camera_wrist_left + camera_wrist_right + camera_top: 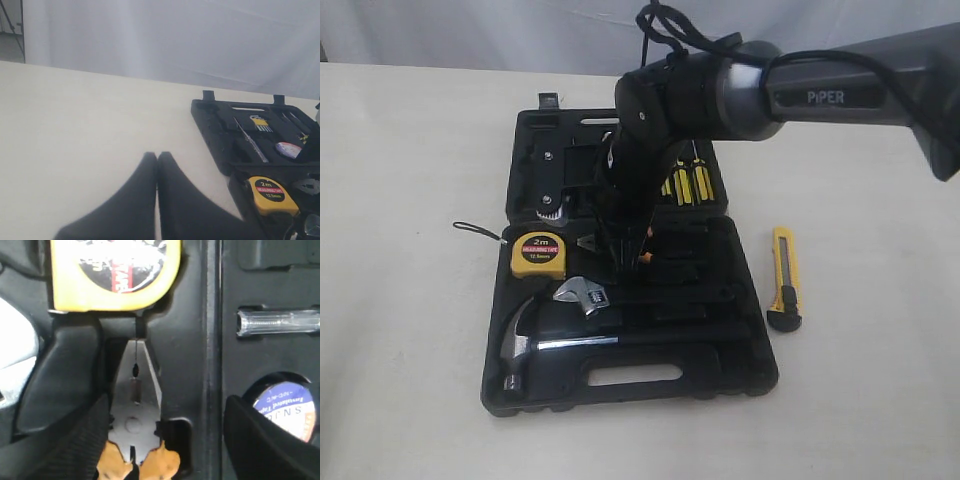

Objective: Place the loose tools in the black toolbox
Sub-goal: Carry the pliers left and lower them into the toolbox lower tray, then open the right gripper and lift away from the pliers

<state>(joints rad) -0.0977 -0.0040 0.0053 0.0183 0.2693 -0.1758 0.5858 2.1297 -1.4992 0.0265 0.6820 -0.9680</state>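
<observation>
The black toolbox [750, 370] lies open on the table. My right gripper [626, 252] has reached across into it and stands open, its fingers [65, 390] wide apart on either side of the orange-and-black-handled pliers [134, 422], which lie in a slot. The yellow tape measure [537, 253] sits in the box beside the pliers' nose, its black strap [478, 232] trailing onto the table. The dark tape roll [286, 402] rests in its round recess. The yellow-black utility knife [785, 278] lies on the table right of the box. My left gripper [157, 159] is shut and empty, off to the box's left.
A chrome claw hammer [523, 348] and adjustable wrench [582, 294] sit in the box's front half. Yellow-handled screwdrivers [685, 186] and hex keys [261, 124] are in the lid half. The right arm [840, 90] hangs over the box. A white curtain backs the table.
</observation>
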